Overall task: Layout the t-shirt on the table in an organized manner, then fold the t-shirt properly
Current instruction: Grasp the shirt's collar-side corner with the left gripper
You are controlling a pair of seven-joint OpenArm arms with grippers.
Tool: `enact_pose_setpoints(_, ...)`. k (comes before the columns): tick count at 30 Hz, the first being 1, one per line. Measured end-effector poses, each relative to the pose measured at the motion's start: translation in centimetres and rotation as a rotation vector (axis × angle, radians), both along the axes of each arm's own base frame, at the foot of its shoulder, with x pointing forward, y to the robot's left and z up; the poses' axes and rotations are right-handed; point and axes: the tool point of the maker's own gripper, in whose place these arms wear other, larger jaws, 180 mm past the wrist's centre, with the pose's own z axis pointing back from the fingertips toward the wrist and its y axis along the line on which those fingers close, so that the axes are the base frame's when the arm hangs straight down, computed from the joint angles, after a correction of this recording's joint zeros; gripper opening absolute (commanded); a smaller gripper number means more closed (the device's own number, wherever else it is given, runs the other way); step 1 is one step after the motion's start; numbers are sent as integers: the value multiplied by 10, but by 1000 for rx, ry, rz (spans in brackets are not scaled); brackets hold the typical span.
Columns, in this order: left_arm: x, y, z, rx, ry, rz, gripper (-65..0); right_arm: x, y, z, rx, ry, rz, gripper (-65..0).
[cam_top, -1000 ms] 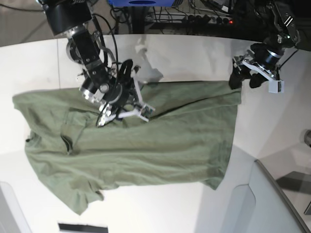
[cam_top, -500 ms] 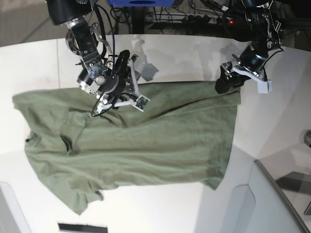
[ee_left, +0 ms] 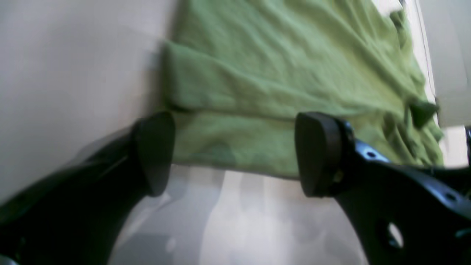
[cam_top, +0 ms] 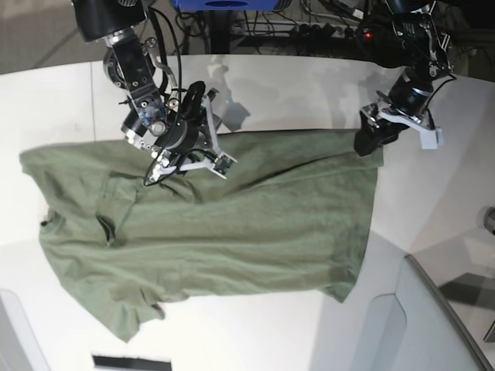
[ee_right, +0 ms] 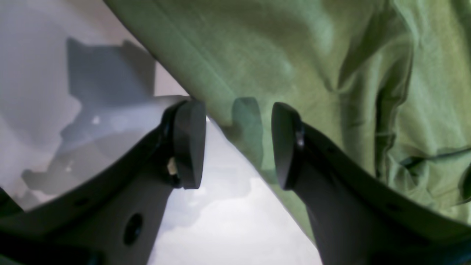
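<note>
Since a moment ago the left gripper has shifted slightly and still sits at the far hem corner of the t-shirt, while the right gripper has drifted slightly up along the shirt's far edge. Both arms reach down from the far side of the desk. In the left wrist view the left gripper's jaws stand spread wide, straddling the hem and gripping nothing. In the right wrist view the right gripper is partly parted over the shirt's edge, also empty. Olive and wrinkly, the t-shirt lies spread across the white desk, with one sleeve bunched at the near left.
</note>
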Motion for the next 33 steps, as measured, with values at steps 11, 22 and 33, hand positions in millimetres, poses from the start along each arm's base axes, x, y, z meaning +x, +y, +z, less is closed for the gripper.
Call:
enact_pose_setpoints(11, 10, -5, -7, -36, 6, 8, -165, -12, -2, -14, -9, 49, 2, -378)
enact_pose_setpoints(22, 30, -6, 5, -38, -39, 5, -166, -11, -2, -14, -9, 48, 2, -378)
enact_pose_setpoints(33, 36, -6, 8, -37, -51, 5, -555, -11, -2, -14, -9, 48, 2, -378)
